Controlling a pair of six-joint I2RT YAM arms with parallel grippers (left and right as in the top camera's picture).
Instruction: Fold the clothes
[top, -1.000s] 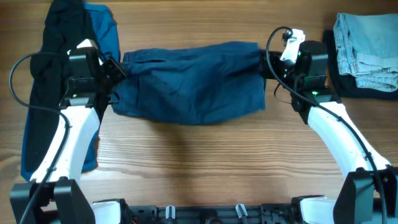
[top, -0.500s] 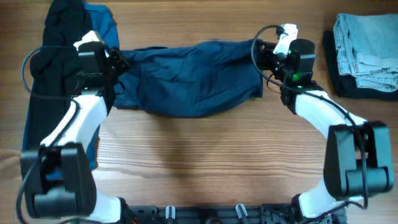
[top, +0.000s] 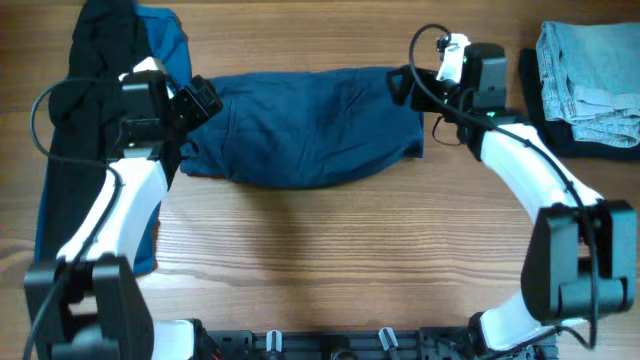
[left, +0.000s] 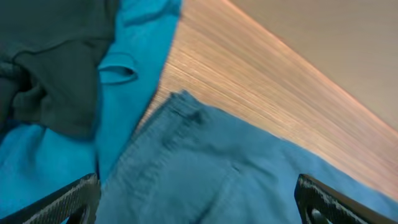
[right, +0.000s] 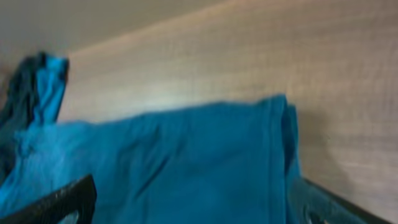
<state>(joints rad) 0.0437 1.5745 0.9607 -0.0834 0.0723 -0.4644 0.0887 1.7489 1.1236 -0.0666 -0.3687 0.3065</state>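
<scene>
I read the left gripper (top: 203, 100) fingers as spread apart at one end of the navy shorts (top: 310, 125). The right gripper (top: 397, 85) fingers are apart at the other end. The shorts lie on the worktop (top: 330, 260).

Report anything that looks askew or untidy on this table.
The navy shorts in the middle lie unevenly: the near edge bows outward and the left end is bunched. At far left, the black and blue garments sit in a loose, overlapping heap. Nothing looks damaged.

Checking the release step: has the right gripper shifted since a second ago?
Yes. The right gripper sits farther from the pale denim pile, toward the far edge of the table, jaws open at the navy shorts.
</scene>
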